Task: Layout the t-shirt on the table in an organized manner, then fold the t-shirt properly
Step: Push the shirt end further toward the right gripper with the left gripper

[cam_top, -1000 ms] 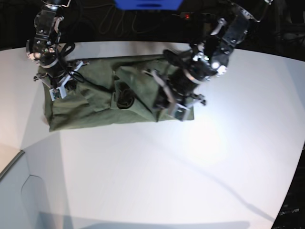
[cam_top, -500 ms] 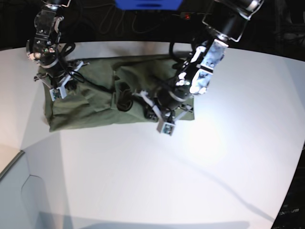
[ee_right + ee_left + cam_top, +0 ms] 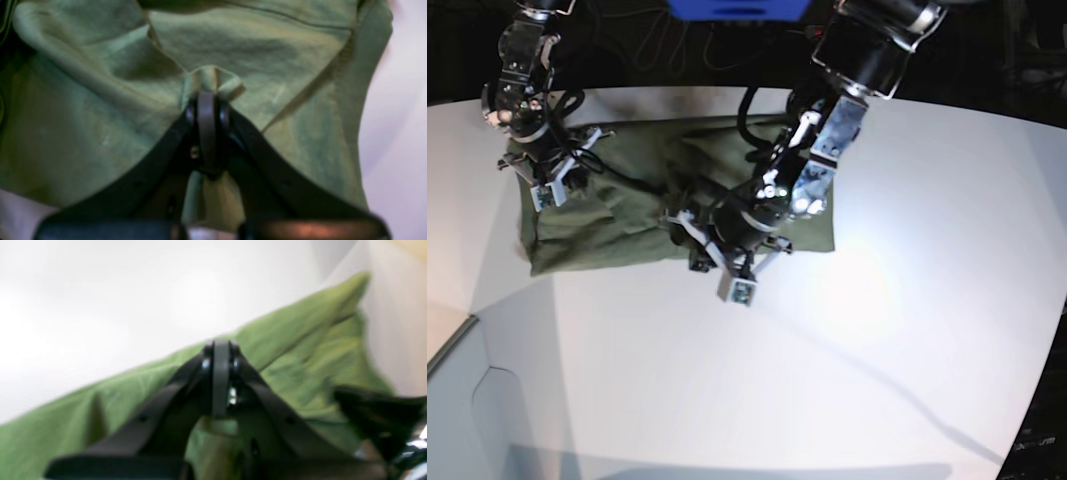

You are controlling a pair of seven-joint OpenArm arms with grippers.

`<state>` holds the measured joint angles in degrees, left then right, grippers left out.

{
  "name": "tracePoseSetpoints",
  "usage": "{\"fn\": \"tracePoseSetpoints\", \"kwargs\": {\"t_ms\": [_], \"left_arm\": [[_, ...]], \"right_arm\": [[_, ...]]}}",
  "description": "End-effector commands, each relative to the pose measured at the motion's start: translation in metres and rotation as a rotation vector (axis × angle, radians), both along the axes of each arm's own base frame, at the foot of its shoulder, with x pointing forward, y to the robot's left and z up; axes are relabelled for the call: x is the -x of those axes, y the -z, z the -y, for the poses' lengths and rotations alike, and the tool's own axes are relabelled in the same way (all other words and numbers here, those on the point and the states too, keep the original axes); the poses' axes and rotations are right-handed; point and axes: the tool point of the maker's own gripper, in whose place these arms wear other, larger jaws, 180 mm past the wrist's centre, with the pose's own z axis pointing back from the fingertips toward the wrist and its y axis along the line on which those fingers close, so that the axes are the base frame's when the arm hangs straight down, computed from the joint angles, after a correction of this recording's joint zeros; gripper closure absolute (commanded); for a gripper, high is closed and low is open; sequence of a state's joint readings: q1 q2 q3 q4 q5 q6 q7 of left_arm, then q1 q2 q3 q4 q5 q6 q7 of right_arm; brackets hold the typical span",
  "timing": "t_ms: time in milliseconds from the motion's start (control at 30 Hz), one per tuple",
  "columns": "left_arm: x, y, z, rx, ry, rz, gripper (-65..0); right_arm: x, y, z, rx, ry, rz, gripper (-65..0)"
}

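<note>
The olive-green t-shirt [image 3: 627,205] lies rumpled in a wide band at the back of the white table [image 3: 777,380]. My left gripper [image 3: 712,250] reaches from the far right over the shirt to its front edge near the middle. In the left wrist view it [image 3: 220,346] is shut, with green cloth [image 3: 300,350] behind the fingers. My right gripper [image 3: 562,172] sits on the shirt's far-left part. In the right wrist view it [image 3: 206,96] is shut on a small pinched fold of the shirt [image 3: 100,116].
A blue object [image 3: 737,8] and dark cables lie beyond the table's curved back edge. A lower grey surface [image 3: 457,400] borders the table at the front left. White tabletop stretches in front of and to the right of the shirt.
My left gripper has swept from the shirt's lower right corner leftward and forward to the middle of its front edge. The right gripper has stayed put.
</note>
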<state>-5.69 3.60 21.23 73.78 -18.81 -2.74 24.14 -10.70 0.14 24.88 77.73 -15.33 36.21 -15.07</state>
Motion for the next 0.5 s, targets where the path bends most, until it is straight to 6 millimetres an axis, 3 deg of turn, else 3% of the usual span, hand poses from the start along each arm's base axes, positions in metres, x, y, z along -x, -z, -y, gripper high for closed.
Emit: {"fn": "tracePoseSetpoints", "kwargs": {"t_ms": [0, 133, 233, 333, 467], "left_arm": [[-0.006, -0.026, -0.002, 0.037, -0.004, 0.074, -0.1], [0.005, -0.051, -0.037, 0.042, -0.056, 0.149, -0.1], [0.018, -0.053, -0.06, 0.02, -0.08, 0.158, -0.1], [0.031, -0.032, -0.07, -0.023, -0.075, 0.113, -0.1], [0.048, 0.014, -0.061, -0.065, -0.034, -0.002, -0.1]], "right_arm": [[0.012, 0.01, 0.0, 0.026, -0.018, -0.071, 0.0], [0.011, 0.01, 0.0, 0.026, -0.018, -0.069, 0.0], [0.011, 0.01, 0.0, 0.026, -0.018, -0.069, 0.0], [0.009, 0.009, 0.0, 0.026, -0.018, -0.065, 0.0], [0.006, 0.007, 0.0, 0.026, -0.018, -0.059, 0.0]]}}
